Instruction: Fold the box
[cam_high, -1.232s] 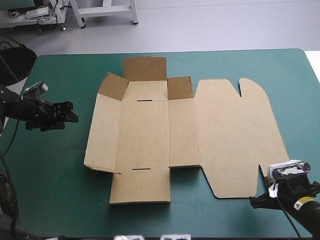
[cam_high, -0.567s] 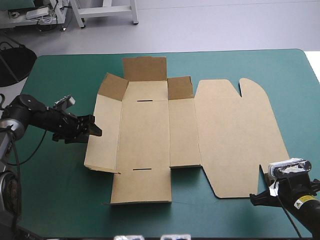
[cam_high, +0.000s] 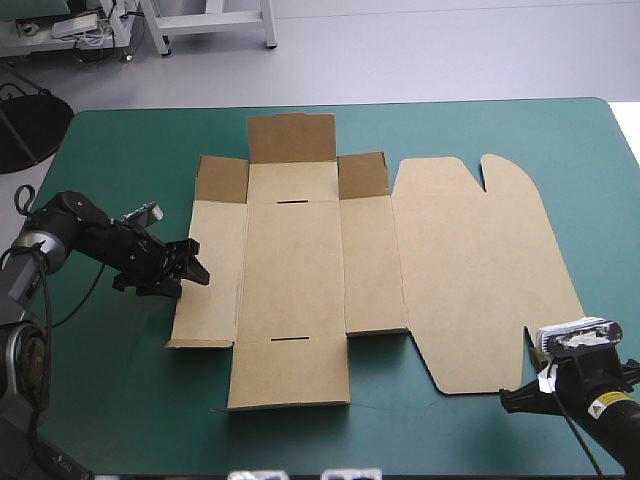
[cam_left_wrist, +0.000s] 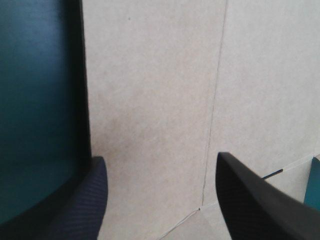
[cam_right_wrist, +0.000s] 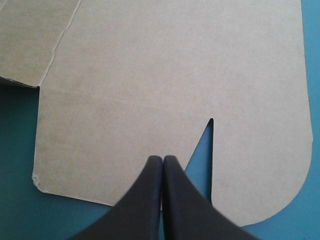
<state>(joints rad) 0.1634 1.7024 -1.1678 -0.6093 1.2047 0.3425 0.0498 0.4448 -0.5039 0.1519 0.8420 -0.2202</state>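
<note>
Two claws flank the box: left claw spread wide at its left panel's edge, probably to raise that wall; right claw pinched closed near the lid.

Soft, even light falls from above and keeps the counter bright across the high view. The box is evenly lit where it lies flat, while the inner faces of its raised far flaps sit in darker shade. A thin shadow line runs under its near edge. In the left wrist view a dark band of shadow follows the board's edge, and the teal-green cover beside it looks dim. In the right wrist view the board is evenly bright.
</note>
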